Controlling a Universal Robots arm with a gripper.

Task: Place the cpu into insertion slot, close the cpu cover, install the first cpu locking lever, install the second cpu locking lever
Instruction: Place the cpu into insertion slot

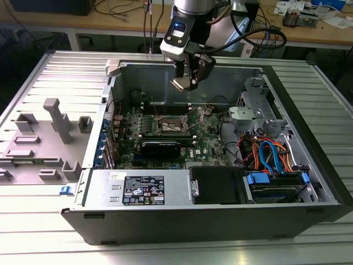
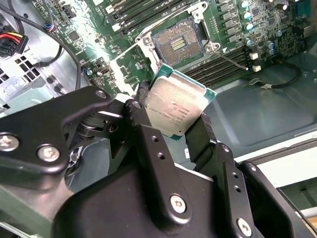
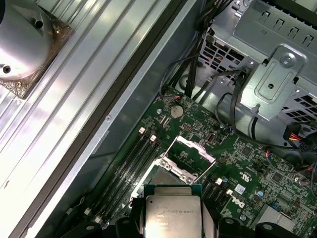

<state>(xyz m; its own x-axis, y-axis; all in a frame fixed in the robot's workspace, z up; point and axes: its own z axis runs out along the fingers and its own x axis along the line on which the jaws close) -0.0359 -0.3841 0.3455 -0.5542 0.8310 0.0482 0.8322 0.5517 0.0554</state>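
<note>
**Open case with cpu held above the slot.** The case (image 1: pixel 182 223) lies on a ribbed metal tabletop (image 1: pixel 49 72). Its upper side is open, so the green board (image 1: pixel 208 144) faces up.

- **Tool:** The tool (image 1: pixel 185 83) hangs above the case near its far wall, apart from all four walls. It is clenched on the cpu (image 1: pixel 180 84). In the second wrist view the black fingers (image 2: pixel 205 131) press on two opposite edges of the chip.
- **Cpu:** The cpu (image 2: pixel 176 106) is a small flat square. It has a dull silver-grey metal top with faint print and a thin green rim around the lid. It is held tilted in the air, well apart from the slot (image 2: pixel 177 42).
- **Slot:** The slot is a dark square recess in a pale metal surround. It sits on the board's far half, between banks of long black RAM slots (image 2: pixel 225 59).
- **Cover and lever:** In the first wrist view the cover (image 3: pixel 194 145), a thin silvery frame with a square cut-out, stands lifted off one edge of the slot (image 3: pixel 161 174). The cpu (image 3: pixel 172 215) hangs just over the opposite edge. A thin lever (image 2: pixel 230 60) angles away from a slot corner.
- **Room to move:** The space over the slot is open up to the tool. A drive cage (image 1: pixel 251 110) and coloured cables (image 1: pixel 265 152) fill the case end at the exterior view's right. Grey fixtures (image 1: pixel 58 124) stand on the tabletop beside the case, at the exterior view's left.
</note>
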